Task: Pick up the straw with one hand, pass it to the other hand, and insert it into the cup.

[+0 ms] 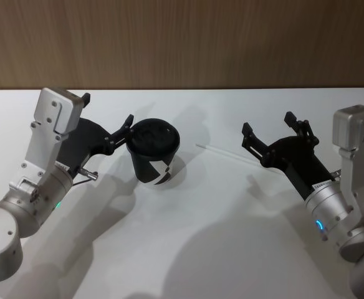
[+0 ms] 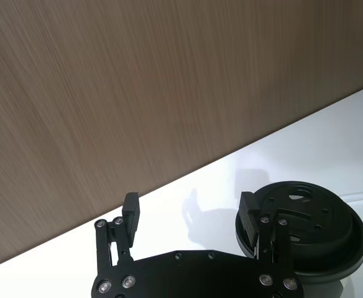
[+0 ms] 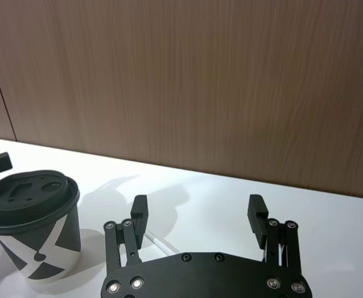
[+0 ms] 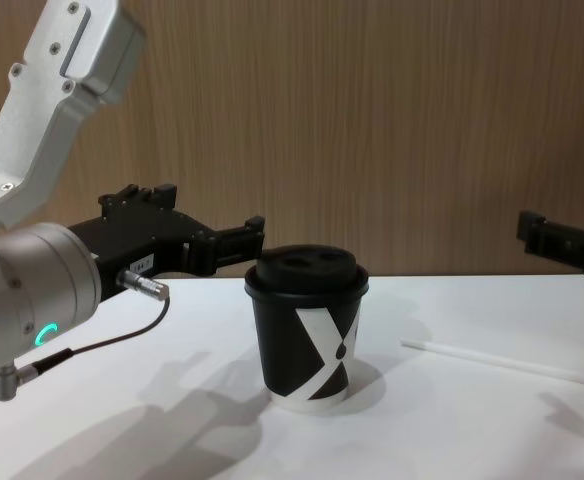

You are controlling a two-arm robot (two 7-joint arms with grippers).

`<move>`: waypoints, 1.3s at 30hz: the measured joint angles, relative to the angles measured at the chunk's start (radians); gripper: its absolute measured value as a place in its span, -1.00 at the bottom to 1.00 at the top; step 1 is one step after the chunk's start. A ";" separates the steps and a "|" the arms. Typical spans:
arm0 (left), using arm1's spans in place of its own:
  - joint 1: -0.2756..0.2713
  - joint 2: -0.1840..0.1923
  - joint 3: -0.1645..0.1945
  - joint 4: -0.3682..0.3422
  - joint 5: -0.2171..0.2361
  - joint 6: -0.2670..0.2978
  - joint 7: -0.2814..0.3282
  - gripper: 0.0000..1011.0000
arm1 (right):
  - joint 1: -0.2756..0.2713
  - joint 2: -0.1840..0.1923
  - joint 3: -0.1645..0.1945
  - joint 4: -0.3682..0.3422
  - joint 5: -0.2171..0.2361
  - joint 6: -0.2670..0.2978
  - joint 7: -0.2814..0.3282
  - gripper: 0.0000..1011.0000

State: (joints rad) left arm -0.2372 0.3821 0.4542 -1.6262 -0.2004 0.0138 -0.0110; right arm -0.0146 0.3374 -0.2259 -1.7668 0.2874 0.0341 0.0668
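The straw [image 1: 225, 153] lies flat on the white table, right of the cup [image 1: 154, 152], a black paper cup with a white X mark and a black domed lid. My right gripper [image 1: 268, 123] hangs open just above the straw's right end, holding nothing. In the right wrist view the straw [image 3: 158, 242] runs beneath that gripper [image 3: 197, 205], with the cup [image 3: 35, 230] off to one side. My left gripper [image 1: 107, 109] is open and empty beside the cup's left, one finger close to the lid [image 2: 306, 223]. The chest view shows the cup [image 4: 307, 330] upright and the straw [image 4: 502, 360] to its right.
A wood-panelled wall [image 1: 182, 43] runs along the table's far edge. The white tabletop [image 1: 219, 249] stretches bare in front of the cup and between the arms. A black cable [image 4: 102, 345] loops under the left wrist.
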 joint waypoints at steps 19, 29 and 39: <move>0.000 0.000 0.000 0.000 0.000 0.000 0.000 0.98 | 0.000 0.000 0.000 0.000 0.000 0.000 0.000 0.98; 0.000 0.000 0.000 0.000 0.000 0.000 0.000 0.98 | 0.000 0.000 0.000 0.000 0.000 0.000 0.000 0.98; 0.000 0.000 0.000 0.000 0.000 0.000 0.000 0.98 | 0.000 0.000 0.001 0.000 0.000 0.000 0.001 0.98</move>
State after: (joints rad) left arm -0.2371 0.3821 0.4542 -1.6262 -0.2004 0.0139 -0.0109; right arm -0.0143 0.3378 -0.2251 -1.7664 0.2873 0.0340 0.0682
